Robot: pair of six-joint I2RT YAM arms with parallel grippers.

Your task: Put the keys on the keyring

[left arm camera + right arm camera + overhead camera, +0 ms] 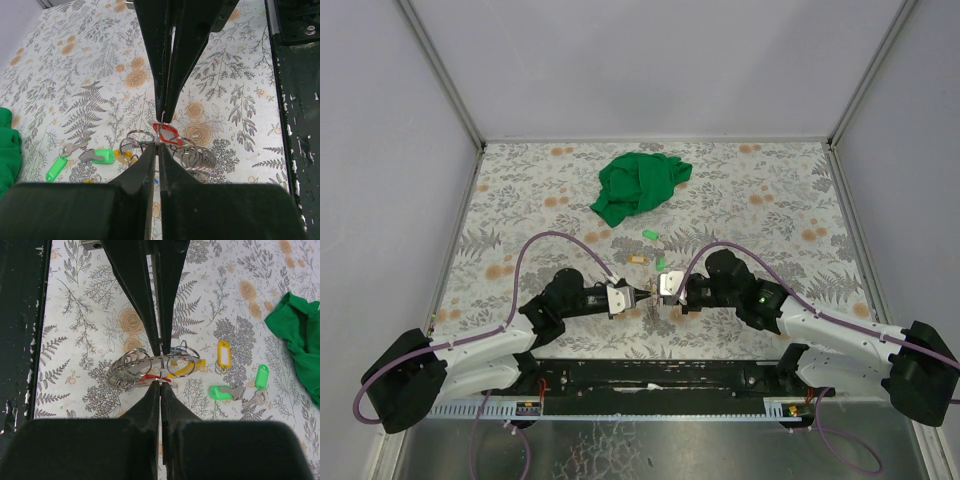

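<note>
Left pincer (642, 294) and right pincer (661, 291) meet tip to tip, on the arm side of the cloth (640, 185) and well apart from it. Both have their jaws together.

The keyring (150, 361) sits right between the two tips as a bunch of silvery wire loops. A red tag (167, 132), a blue tag (175, 347) and a yellow tag (192, 365) are caught up in it.

Left pincer is clamped on the keyring wire. Right pincer is pressed closed into the same bunch by the red tag. I cannot tell whether it pinches wire or a key.

Loose keys (240, 390) lie flat on the worktop (770, 200), between the cloth and the keyring:
- Two have green tags (261, 376), (219, 392) and lie just beside each other.
- One has a yellow tag (223, 351) and lies near them.

The cloth is a crumpled green heap, touching none of the keys.
</note>
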